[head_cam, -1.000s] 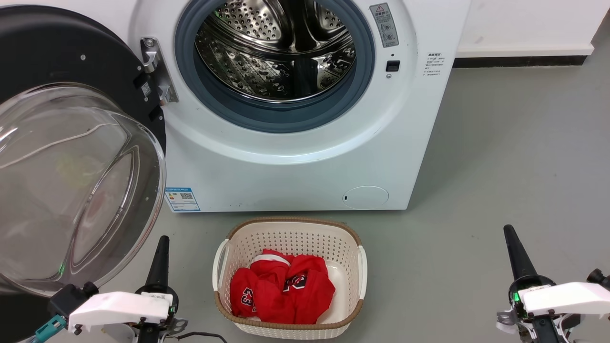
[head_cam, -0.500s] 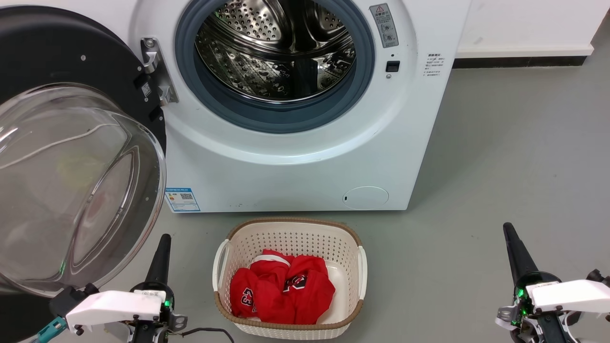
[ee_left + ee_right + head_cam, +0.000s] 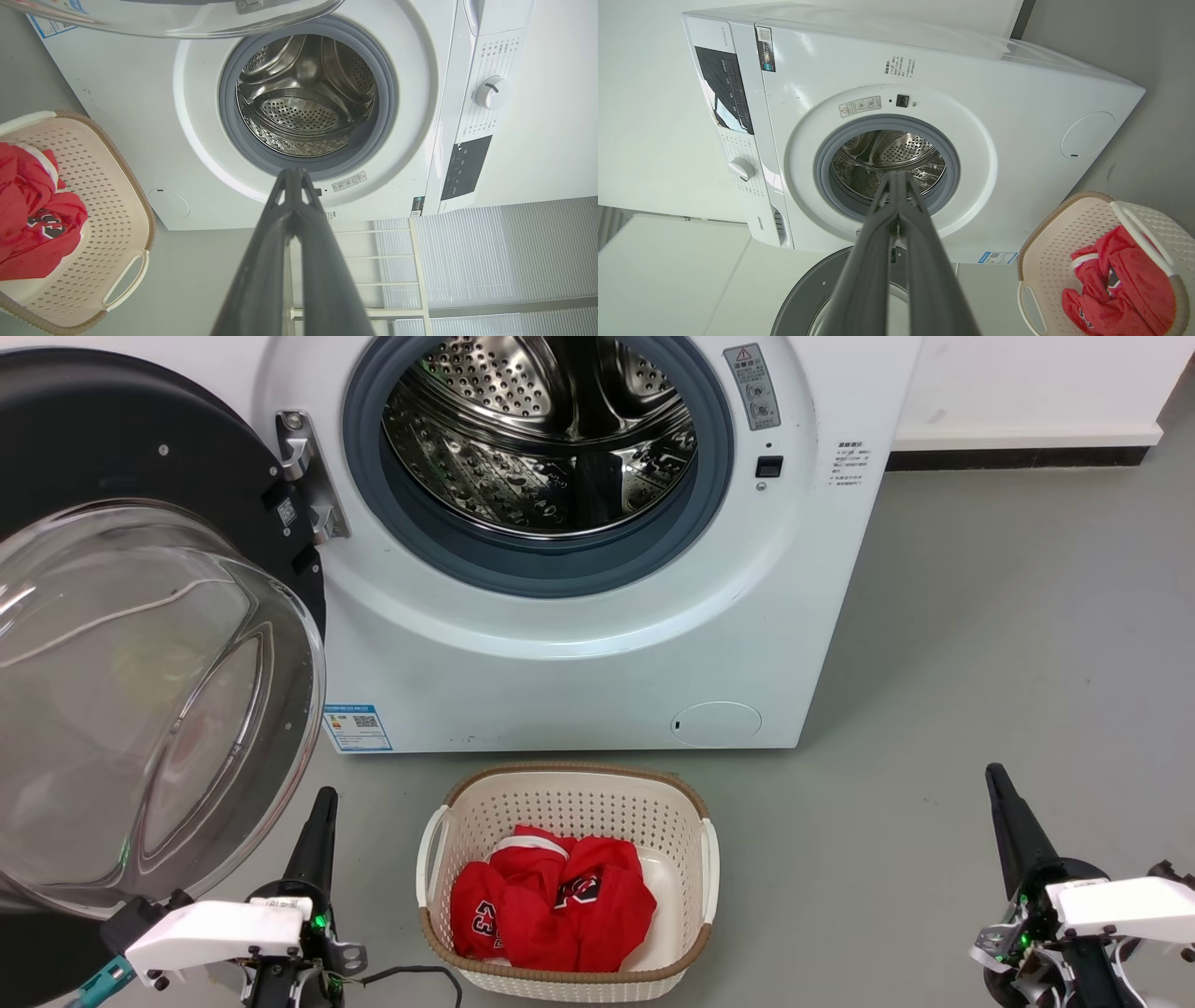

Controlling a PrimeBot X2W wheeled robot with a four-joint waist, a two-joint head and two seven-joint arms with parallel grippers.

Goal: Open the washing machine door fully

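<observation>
1. Door (image 3: 140, 644): you see it swung wide at the left of the head view, with the drum (image 3: 551, 439) exposed.
2. Left tool (image 3: 325, 800): fingers pressed together, empty, near the door's lower rim.
3. Right tool (image 3: 995, 777): fingers together, empty, well apart from the door.

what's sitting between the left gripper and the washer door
Nothing visible. The left gripper, shut, sits just right of the glass bowl of the washing machine door, with a strip of grey floor showing between them. The laundry basket lies further right.
</observation>
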